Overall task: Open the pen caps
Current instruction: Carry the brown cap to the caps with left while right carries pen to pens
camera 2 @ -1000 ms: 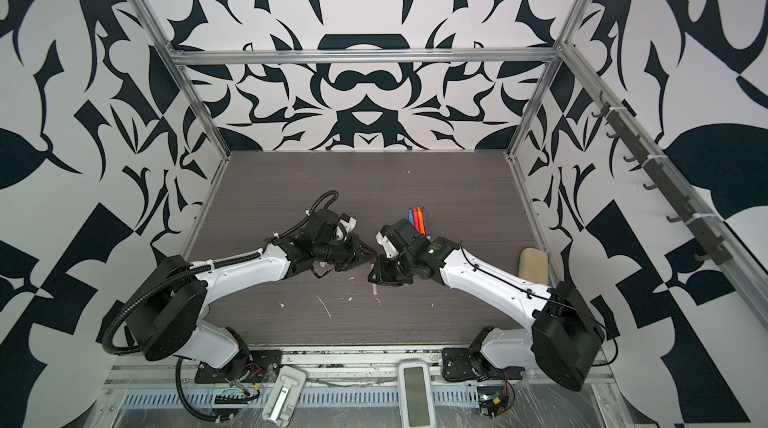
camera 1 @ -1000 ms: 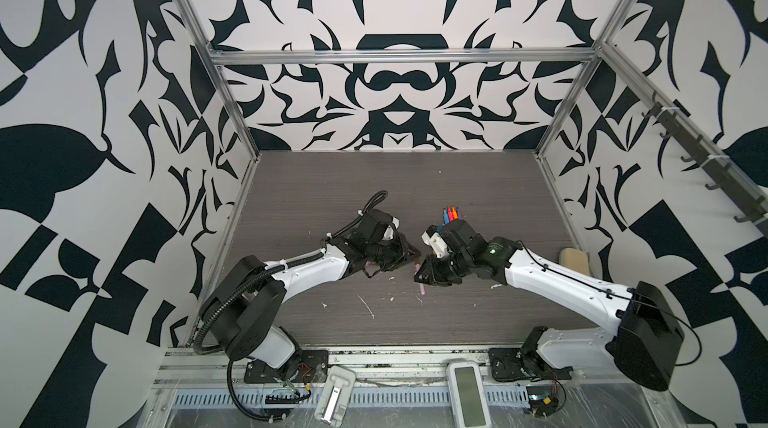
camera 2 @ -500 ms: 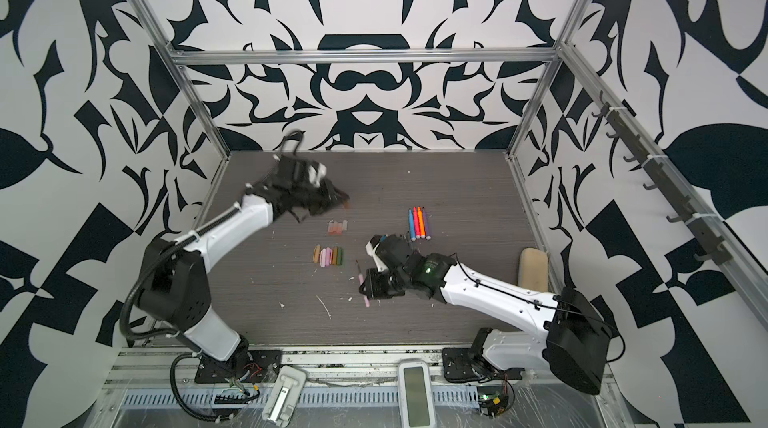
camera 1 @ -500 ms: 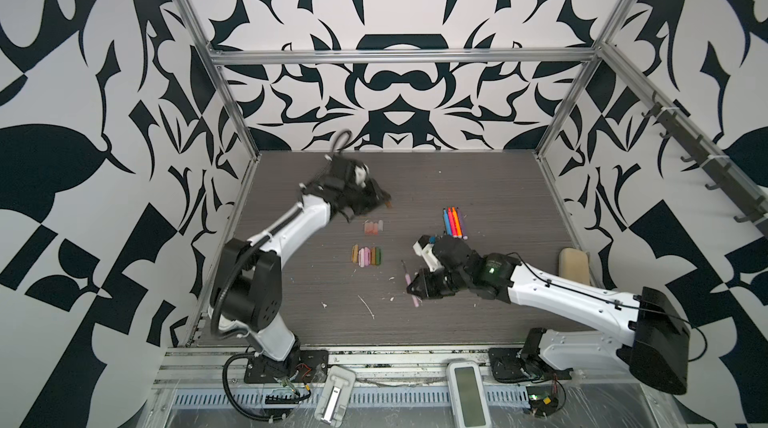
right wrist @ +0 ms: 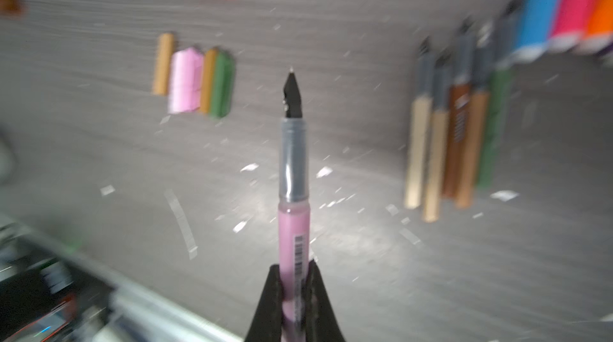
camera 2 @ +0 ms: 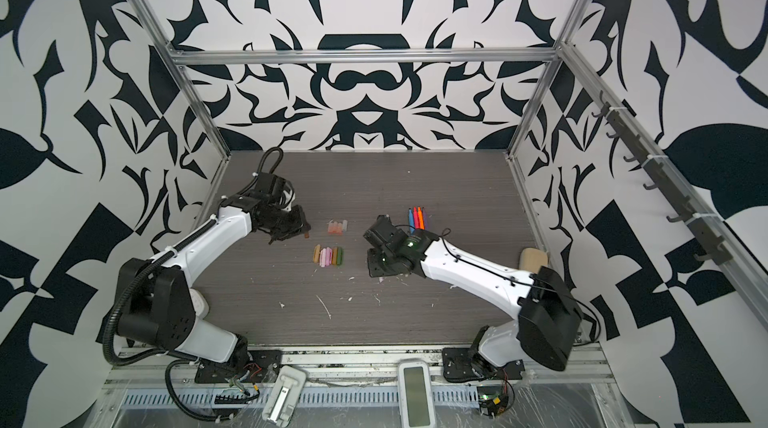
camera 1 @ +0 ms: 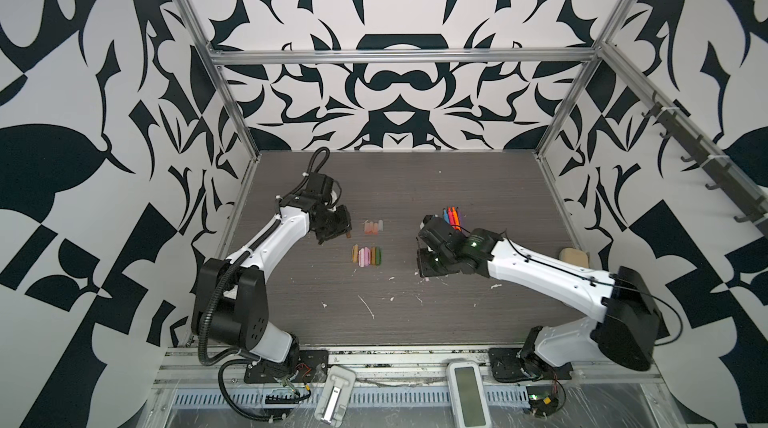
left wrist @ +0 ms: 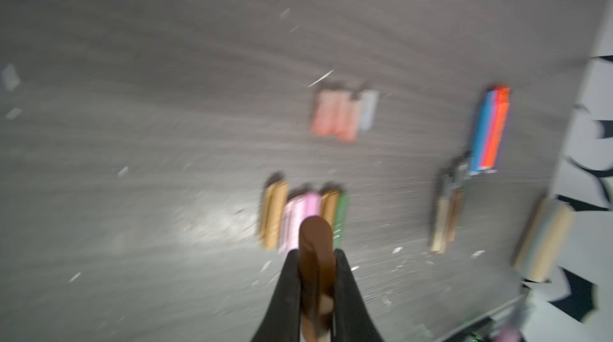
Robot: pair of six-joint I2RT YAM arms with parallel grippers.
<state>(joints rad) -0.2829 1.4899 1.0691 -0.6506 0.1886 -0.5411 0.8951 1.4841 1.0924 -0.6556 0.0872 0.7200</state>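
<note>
Left fingers (left wrist: 285, 297) pinch cap (left wrist: 316, 250); right fingers (right wrist: 268, 304), pen (right wrist: 293, 234).

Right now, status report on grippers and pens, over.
Left gripper shut on brown cap. Right gripper shut on pink pen, tip bare. White flecks on table, nothing blocking.

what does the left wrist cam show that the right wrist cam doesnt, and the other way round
Only the left wrist view: the left gripper shut on a brown cap, and a tan block near the wall. Only the right wrist view: the right gripper shut on an uncapped pink pen, its black nib bare. Both: the row of loose coloured caps, the pinkish clear caps, the slim pens and the bright pens.
</note>
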